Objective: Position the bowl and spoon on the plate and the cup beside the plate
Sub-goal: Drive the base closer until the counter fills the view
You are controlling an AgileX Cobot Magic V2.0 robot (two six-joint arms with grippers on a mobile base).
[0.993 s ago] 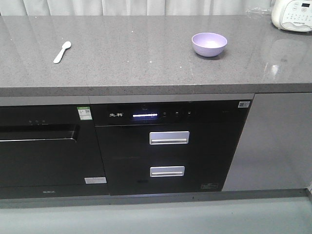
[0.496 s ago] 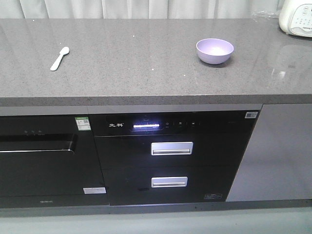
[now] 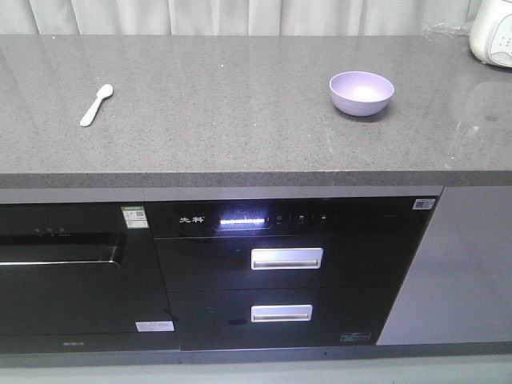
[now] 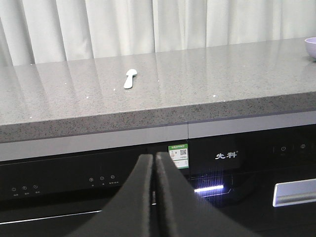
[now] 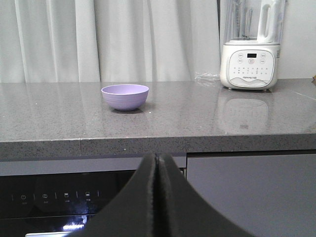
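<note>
A small white plastic spoon (image 3: 96,105) is laid flat on the left part of the grey speckled stone worktop (image 3: 224,120), scoop end pointed toward the back. A round, deep lavender-purple plastic bowl (image 3: 362,93) is set upright well apart from it, over on the right. A white blender (image 5: 250,54) is parked further right. The left claw (image 4: 154,159) and right claw (image 5: 158,159) are held low before the dark cabinet fronts, each pressed tight together.
</note>
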